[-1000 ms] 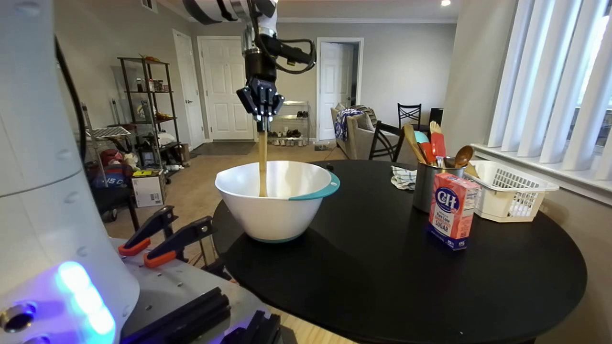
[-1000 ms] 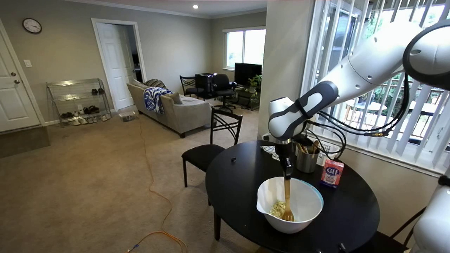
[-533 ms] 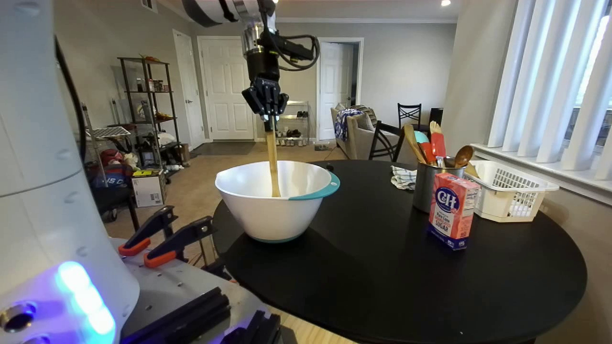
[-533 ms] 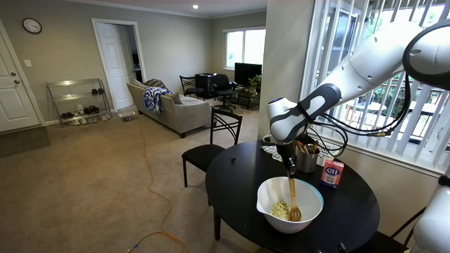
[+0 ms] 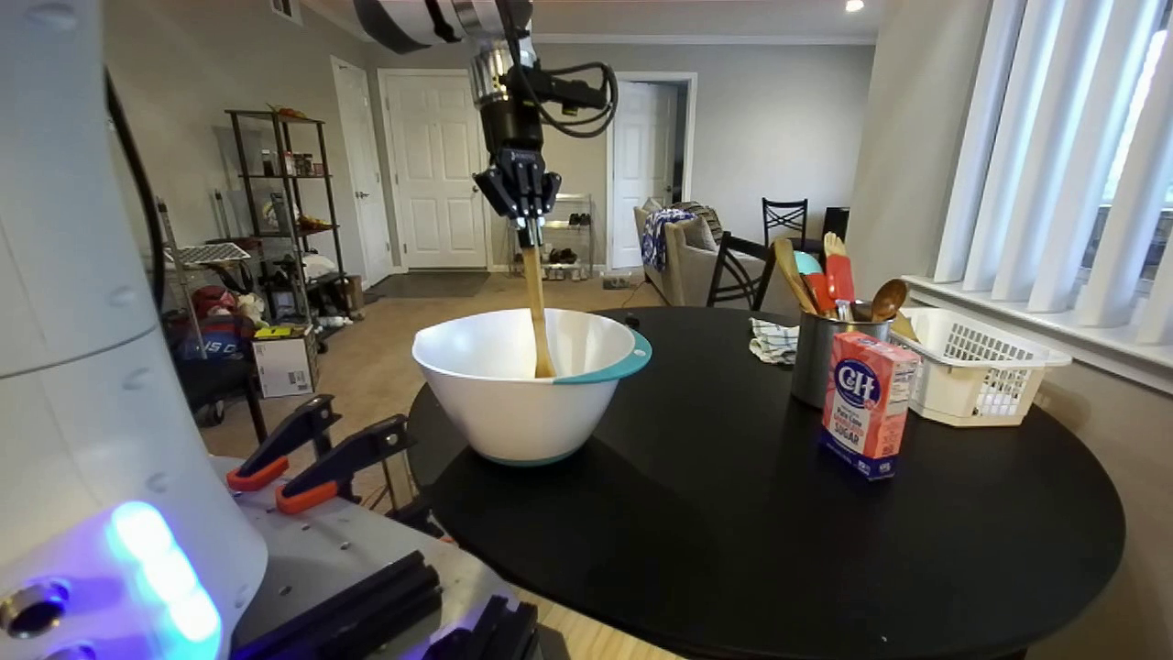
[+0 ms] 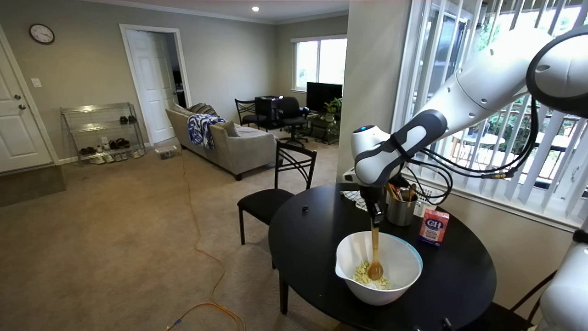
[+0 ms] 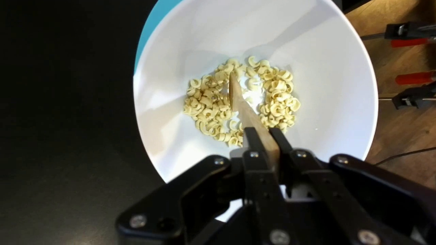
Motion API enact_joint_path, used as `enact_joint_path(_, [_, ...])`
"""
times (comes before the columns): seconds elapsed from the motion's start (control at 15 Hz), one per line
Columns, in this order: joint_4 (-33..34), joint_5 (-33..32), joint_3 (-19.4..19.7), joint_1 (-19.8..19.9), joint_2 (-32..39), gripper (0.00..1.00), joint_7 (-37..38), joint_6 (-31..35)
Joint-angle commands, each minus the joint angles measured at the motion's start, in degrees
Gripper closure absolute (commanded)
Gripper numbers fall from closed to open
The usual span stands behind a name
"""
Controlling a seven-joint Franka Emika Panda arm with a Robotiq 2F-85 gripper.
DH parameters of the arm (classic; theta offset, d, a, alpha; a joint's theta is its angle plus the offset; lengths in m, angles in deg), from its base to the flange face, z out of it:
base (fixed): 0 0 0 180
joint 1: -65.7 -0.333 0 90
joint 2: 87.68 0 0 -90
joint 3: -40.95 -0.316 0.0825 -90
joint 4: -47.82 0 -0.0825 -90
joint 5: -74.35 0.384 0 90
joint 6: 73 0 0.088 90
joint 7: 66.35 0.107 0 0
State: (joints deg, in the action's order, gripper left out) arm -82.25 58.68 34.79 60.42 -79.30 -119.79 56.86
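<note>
Over one bowl (image 5: 527,420), one gripper (image 7: 266,136), clasping one spoon (image 6: 375,250)

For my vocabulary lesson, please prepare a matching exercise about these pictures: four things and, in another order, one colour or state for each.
1. gripper
2. mixing bowl
3. sugar box
4. metal canister

A. pink and blue
B. holding several kitchen tools
C. shut on a wooden utensil
D. white with teal trim

Pairs: 1-C; 2-D; 3-A; 4-B

On the table (image 5: 779,513), the bowl (image 5: 527,422) holds pasta (image 7: 207,101); a utensil (image 5: 537,312) reaches in.
</note>
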Motion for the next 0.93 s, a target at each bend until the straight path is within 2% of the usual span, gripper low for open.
enact_joint_path(0.0, [-2.8, -2.4, 0.3, 0.1, -2.4, 0.97, 2.9, 4.3])
enact_joint_path(0.13, [-2.9, -3.0, 0.3, 0.1, -2.4, 0.97, 3.5, 5.2])
enact_joint_path(0.6, [-2.9, 7.3, -0.7, 1.2, -2.0, 0.97, -2.4, 4.7])
enact_joint_path(0.87, [-2.7, 16.5, -1.3, 2.0, -2.0, 0.97, -8.3, 3.7])
